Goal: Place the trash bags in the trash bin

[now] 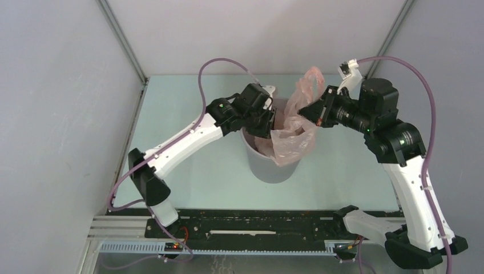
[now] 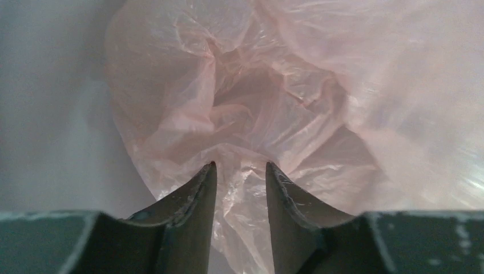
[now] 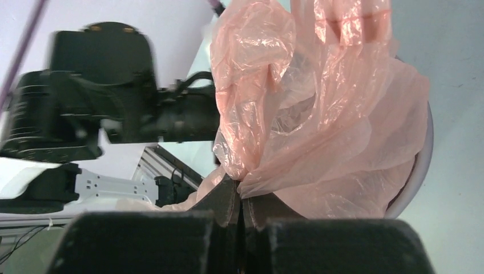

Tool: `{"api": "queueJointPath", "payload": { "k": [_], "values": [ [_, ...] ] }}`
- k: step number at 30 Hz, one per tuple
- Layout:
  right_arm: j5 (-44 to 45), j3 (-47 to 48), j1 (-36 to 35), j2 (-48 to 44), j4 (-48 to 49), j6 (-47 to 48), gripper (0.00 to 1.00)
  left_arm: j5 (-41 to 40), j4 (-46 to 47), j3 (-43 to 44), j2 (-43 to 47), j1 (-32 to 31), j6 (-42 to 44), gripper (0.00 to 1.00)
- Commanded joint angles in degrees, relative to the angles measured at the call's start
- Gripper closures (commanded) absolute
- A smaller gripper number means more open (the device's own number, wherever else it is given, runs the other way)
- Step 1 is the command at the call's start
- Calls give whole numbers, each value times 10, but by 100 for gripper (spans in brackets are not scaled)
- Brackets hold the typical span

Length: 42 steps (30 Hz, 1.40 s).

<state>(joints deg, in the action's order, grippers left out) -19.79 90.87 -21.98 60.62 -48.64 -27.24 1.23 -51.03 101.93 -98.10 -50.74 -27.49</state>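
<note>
The light-grey trash bin (image 1: 273,165) stands mid-table. The pale-pink trash bag (image 1: 298,117) hangs partly inside it, spills over the right rim and rises above it. My right gripper (image 1: 315,112) is shut on a bunched fold of the bag (image 3: 319,114) at its fingertips (image 3: 240,185), above the bin's right rim (image 3: 425,148). My left gripper (image 1: 263,123) dips inside the bin's left side. In the left wrist view its jaws stand apart (image 2: 240,165), with loose bag film (image 2: 257,97) between and beyond them and the bin wall (image 2: 51,114) to the left.
Grey enclosure walls with aluminium posts (image 1: 122,40) close in the table on the left, back and right. A black rail (image 1: 257,225) runs along the near edge. Purple cables (image 1: 217,63) loop over both arms. The left arm (image 3: 103,108) fills the left of the right wrist view.
</note>
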Motion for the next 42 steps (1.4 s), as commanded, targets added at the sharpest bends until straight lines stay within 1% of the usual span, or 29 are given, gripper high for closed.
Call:
{"api": "queueJointPath", "payload": {
  "k": [1, 5, 8, 10, 13, 16, 19, 21, 23, 24, 26, 29, 31, 32, 33, 34, 36, 37, 39, 42],
  "values": [
    [10, 27, -11, 30, 19, 35, 100, -11, 21, 9, 99, 11, 1, 52],
    [15, 20, -23, 54, 49, 43, 100, 2, 38, -9, 164, 31, -29, 51],
    [19, 23, -32, 84, 57, 53, 100, 23, 38, -30, 217, 54, -56, 47],
    [20, 23, -39, 99, 62, 57, 100, 40, 42, -59, 252, 73, -78, 43],
    [25, -4, -54, 113, 86, 64, 100, 71, 69, -104, 302, 102, -105, 37],
    [35, -34, -72, 124, 99, 65, 100, 95, 92, -130, 327, 121, -129, 32],
    [57, -72, -81, 125, 107, 70, 100, 126, 110, -138, 326, 127, -146, 29],
    [76, -97, -82, 121, 113, 71, 100, 158, 145, -155, 320, 127, -166, 28],
    [83, -99, -76, 121, 105, 65, 100, 192, 200, -184, 314, 121, -196, 28],
    [73, -94, -67, 120, 103, 54, 100, 203, 229, -195, 306, 111, -208, 30],
    [47, -80, -45, 114, 109, 32, 100, 205, 250, -197, 288, 82, -216, 30],
    [50, -44, -28, 113, 98, 18, 100, 213, 260, -173, 260, 34, -198, 30],
    [56, -12, -24, 116, 80, 8, 100, 221, 267, -161, 246, 15, -175, 30],
    [55, -2, -24, 116, 73, -2, 100, 229, 272, -163, 240, 9, -171, 31],
    [49, 4, -24, 116, 71, -13, 100, 239, 285, -169, 234, 7, -170, 36],
    [45, 7, -24, 113, 72, -27, 100, 250, 299, -178, 227, 5, -170, 44],
    [38, 5, -25, 105, 81, -55, 100, 262, 322, -198, 212, 2, -168, 54],
    [36, 6, -25, 100, 82, -70, 100, 255, 320, -205, 205, 1, -163, 57],
    [36, 7, -27, 91, 80, -100, 100, 210, 285, -213, 188, 7, -158, 64],
    [39, -5, -35, 74, 73, -136, 100, 171, 242, -215, 158, 28, -138, 66]
  ]
}}
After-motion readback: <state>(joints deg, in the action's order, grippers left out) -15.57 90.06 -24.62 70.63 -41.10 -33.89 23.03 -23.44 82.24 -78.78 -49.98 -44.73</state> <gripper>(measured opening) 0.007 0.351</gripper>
